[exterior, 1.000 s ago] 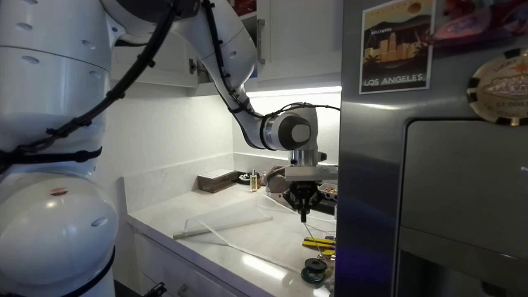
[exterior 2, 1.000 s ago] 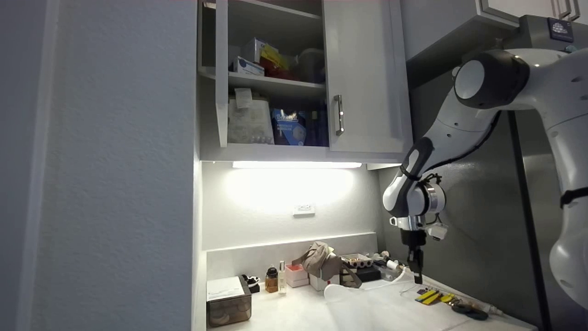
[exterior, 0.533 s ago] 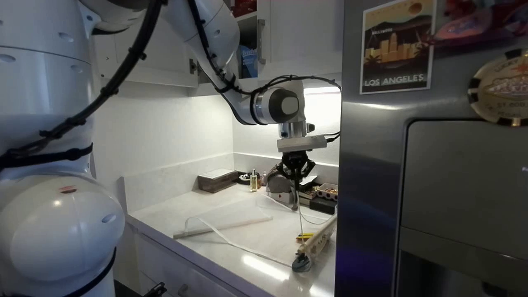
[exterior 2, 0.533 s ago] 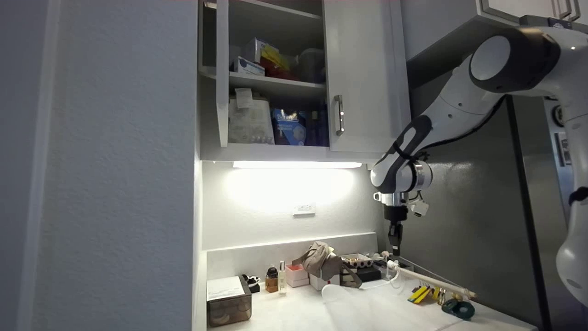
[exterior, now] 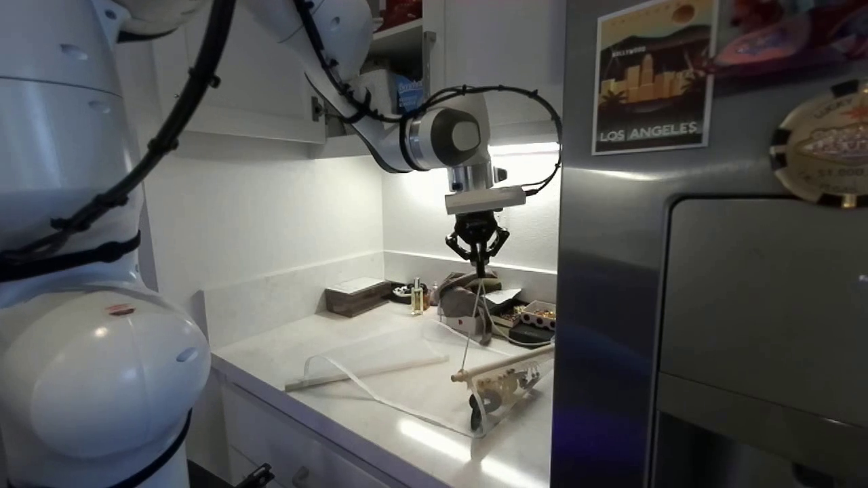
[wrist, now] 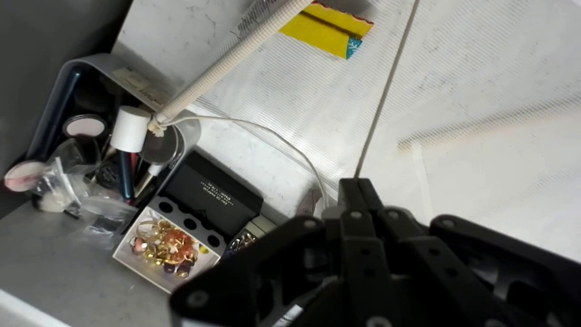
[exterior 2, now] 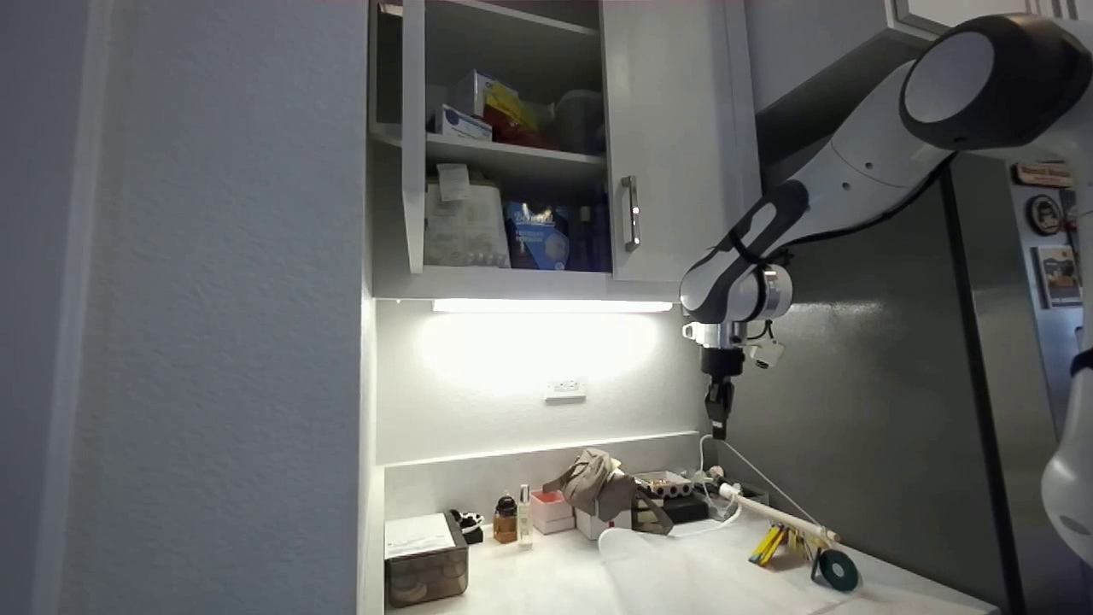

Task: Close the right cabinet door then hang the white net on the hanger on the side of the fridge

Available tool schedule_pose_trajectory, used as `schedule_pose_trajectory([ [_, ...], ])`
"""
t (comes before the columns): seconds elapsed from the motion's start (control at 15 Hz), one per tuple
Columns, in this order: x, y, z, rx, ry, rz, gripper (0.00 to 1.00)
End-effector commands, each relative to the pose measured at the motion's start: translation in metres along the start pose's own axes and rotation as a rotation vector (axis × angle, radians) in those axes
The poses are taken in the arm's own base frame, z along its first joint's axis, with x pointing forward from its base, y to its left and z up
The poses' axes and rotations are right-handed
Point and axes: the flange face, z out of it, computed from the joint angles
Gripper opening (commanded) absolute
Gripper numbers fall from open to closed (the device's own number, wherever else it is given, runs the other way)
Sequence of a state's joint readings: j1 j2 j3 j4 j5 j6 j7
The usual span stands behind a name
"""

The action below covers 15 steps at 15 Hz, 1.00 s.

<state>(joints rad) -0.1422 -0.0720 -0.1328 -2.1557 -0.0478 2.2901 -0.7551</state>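
The arm (exterior 2: 862, 171) is glossy white with rounded sections and small oval recesses (exterior: 74, 51). Its lower housing (exterior: 112, 386) bears 1 small reddish mark (exterior: 121, 310). The upper joint cover (exterior 2: 1029, 77) is black with a pale disc (exterior 2: 948, 77). A thick black cable (exterior: 205, 74) carries black ties (exterior: 119, 199); a black strap (exterior: 74, 259) wraps the arm. The wrist (exterior 2: 773, 290) has a silver metal collar (exterior: 471, 177) and a flat, pale grey bar (exterior: 485, 200). The 2 fingers (wrist: 348, 193) are black with grey screw heads (wrist: 356, 215).

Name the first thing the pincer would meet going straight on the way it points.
Pointing down, the pincer would probably first meet the white net spread over the countertop, though depth is unclear and the brown fabric lies near that line.
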Motion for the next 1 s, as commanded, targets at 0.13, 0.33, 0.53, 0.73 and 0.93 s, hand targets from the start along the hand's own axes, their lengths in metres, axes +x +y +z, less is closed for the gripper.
schedule_pose_trajectory([
  [0.13,-0.018,-0.014,-0.051,0.030,0.030,0.041,0.00],
  [0.33,-0.037,-0.017,-0.077,0.045,0.038,0.059,0.00],
  [0.53,-0.062,-0.025,-0.106,0.054,0.053,0.076,0.00],
  [0.73,-0.086,-0.036,-0.136,0.058,0.068,0.091,0.00],
  [0.93,-0.110,-0.052,-0.161,0.062,0.071,0.102,0.00],
])
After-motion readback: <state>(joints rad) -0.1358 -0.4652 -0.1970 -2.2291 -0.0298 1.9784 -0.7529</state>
